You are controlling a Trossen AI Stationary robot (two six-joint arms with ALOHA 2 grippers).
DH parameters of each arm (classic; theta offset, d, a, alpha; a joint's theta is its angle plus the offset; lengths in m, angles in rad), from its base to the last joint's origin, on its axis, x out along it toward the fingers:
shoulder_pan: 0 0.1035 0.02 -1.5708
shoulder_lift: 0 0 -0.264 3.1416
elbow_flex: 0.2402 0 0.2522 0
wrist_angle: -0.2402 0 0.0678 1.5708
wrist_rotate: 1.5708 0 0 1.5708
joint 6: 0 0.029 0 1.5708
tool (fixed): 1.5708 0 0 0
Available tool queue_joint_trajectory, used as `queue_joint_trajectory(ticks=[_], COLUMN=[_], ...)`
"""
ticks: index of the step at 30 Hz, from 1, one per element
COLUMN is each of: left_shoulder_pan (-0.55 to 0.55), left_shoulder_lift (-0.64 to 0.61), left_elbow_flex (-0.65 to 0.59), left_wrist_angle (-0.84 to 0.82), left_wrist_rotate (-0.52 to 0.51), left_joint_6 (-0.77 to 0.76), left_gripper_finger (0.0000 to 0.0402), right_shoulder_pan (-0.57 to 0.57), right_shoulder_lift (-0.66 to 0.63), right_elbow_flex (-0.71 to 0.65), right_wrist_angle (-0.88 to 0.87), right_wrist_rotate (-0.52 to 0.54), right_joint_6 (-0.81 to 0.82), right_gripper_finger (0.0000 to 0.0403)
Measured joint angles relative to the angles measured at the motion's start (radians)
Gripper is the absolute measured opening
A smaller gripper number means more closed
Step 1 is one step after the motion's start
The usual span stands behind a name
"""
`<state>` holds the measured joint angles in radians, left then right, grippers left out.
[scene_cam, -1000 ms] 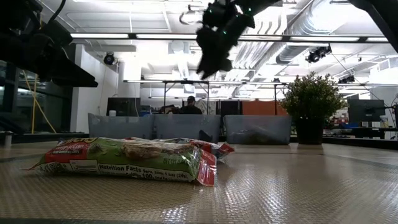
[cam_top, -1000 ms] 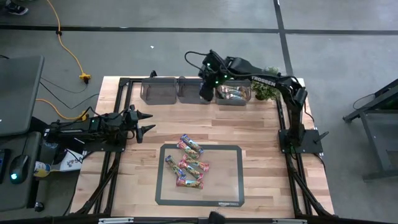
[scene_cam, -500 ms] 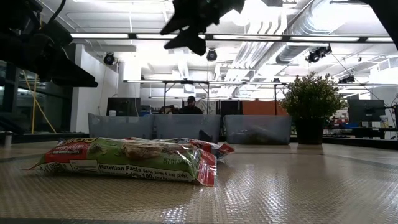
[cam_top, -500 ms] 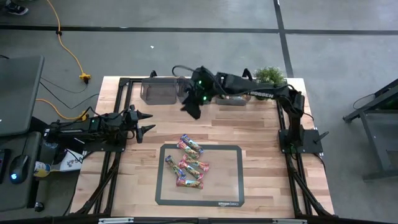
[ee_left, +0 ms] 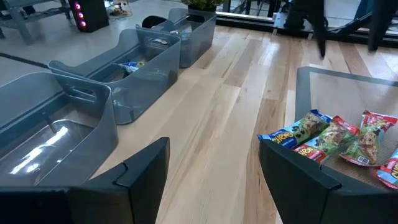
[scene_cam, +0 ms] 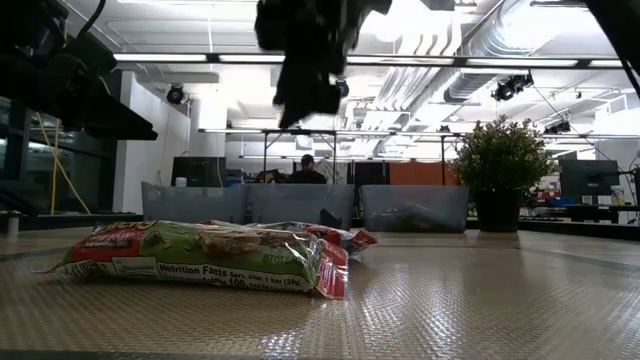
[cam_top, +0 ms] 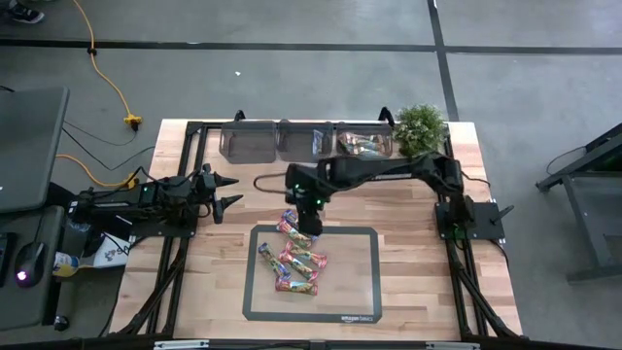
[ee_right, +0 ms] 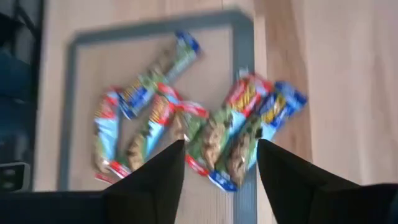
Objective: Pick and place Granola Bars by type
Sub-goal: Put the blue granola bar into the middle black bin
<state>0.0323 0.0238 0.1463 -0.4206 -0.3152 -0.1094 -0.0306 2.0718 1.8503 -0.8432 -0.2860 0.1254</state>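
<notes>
1. From my remote station: the wooden bench [cam_top: 389,209] carries a grey-framed mat [cam_top: 355,282] near its front edge and three grey bins [cam_top: 251,144] in a row along the back, w/ a potted plant [cam_top: 420,126] at the row's right end.
2. Right arm reaches from its base on the bench's right across to the centre; right hand [cam_top: 307,216] hangs above the mat's back edge, over the uppermost of the bars. Fingers [ee_right: 154,177] stand apart w/ nothing between them, pile visible through the gap in the right wrist view.
3. Left arm lies parked at the bench's left edge; left hand [cam_top: 225,192] is spread wide, holding nothing, pointing toward the bench centre, well apart from the bars.
4. Granola Bars [cam_top: 292,258] sit in a loose pile on the mat's left half, several overlapping, one or two lapping over the back frame onto the wood. Wrappers show red, green-tan & blue ends.
5. Right-hand bin [cam_top: 364,146] already holds some shiny wrapped items; middle bin [cam_top: 306,141] has a small blue item; left one looks bare from overhead.
6. Low view: a green-and-red bar [scene_cam: 200,260] lies nearest the camera, bins behind it, a person [scene_cam: 306,170] seated far back in the room.
</notes>
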Motion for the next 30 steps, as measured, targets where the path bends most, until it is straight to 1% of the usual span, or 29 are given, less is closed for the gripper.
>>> queue_joint_trajectory(ticks=[5,11,14,19,23,30], left_shoulder_pan=[0.000,0.000,0.000,0.000,0.000,0.000], left_shoulder_lift=[0.000,0.000,0.000,0.000,0.000,0.000], left_elbow_flex=[0.000,0.000,0.000,0.000,0.000,0.000], left_wrist_angle=[0.000,0.000,0.000,0.000,0.000,0.000], left_wrist_rotate=[0.000,0.000,0.000,0.000,0.000,0.000], left_joint_6=[0.000,0.000,0.000,0.000,0.000,0.000], left_gripper_finger=[0.0243,0.0243,0.0243,0.0243,0.0243,0.0243], right_shoulder_pan=[0.012,0.012,0.012,0.015,0.017,0.019], right_shoulder_lift=[0.073,0.132,0.154,0.167,0.167,0.196], right_elbow_flex=[0.000,0.000,0.000,-0.001,0.000,0.000], right_wrist_angle=[-0.021,-0.021,-0.006,0.049,0.060,0.075], right_wrist_rotate=[0.013,0.119,0.181,0.189,0.245,0.282], right_joint_6=[0.046,0.140,0.184,0.221,0.228,0.277], right_gripper_finger=[0.0231,0.0262,0.0271,0.0285,0.0287,0.0287])
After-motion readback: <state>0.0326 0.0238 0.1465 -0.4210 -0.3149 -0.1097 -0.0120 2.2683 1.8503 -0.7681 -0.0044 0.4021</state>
